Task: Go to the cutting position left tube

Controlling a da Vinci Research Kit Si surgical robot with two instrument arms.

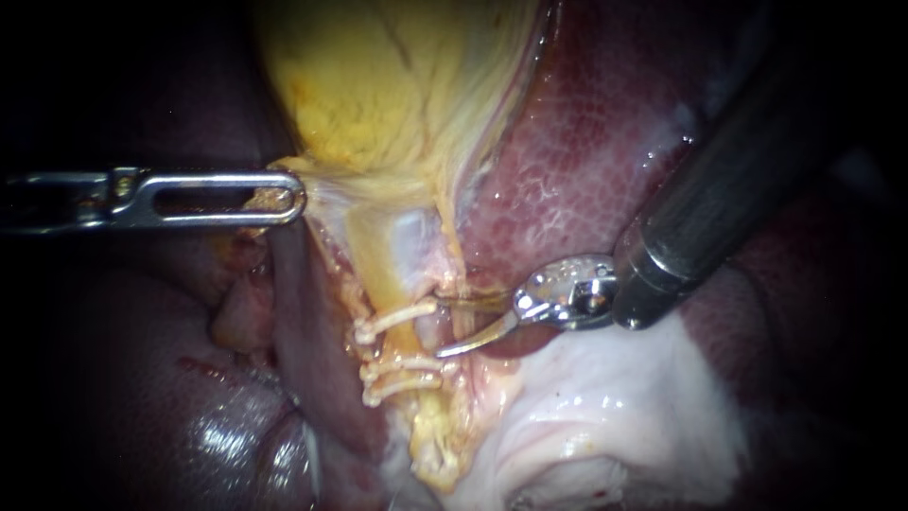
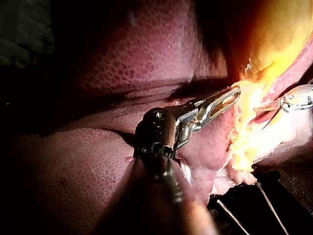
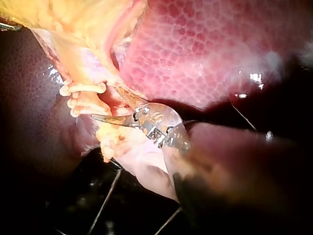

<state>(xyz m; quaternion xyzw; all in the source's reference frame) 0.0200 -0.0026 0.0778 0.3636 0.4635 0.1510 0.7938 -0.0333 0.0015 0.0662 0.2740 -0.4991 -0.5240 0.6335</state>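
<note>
A yellowish tube [image 1: 383, 260] runs down from the gallbladder [image 1: 397, 85]. It carries one white clip [image 1: 395, 317] above and two clips [image 1: 402, 374] close together below. My right instrument [image 1: 439, 327] comes in from the upper right with its two thin blades open. Their tips lie at the tube's right edge, level with the gap between the upper and lower clips; the right wrist view shows these blades [image 3: 103, 102] beside the clips [image 3: 80, 89]. My left instrument [image 1: 284, 199] is shut on yellow tissue at the gallbladder's lower end, also seen in the left wrist view [image 2: 234, 93].
Dark red liver [image 1: 586, 151] lies right of the gallbladder and behind the right shaft [image 1: 719, 180]. Pale white tissue [image 1: 586, 416] spreads below the blades. More liver [image 1: 142, 378] fills the lower left.
</note>
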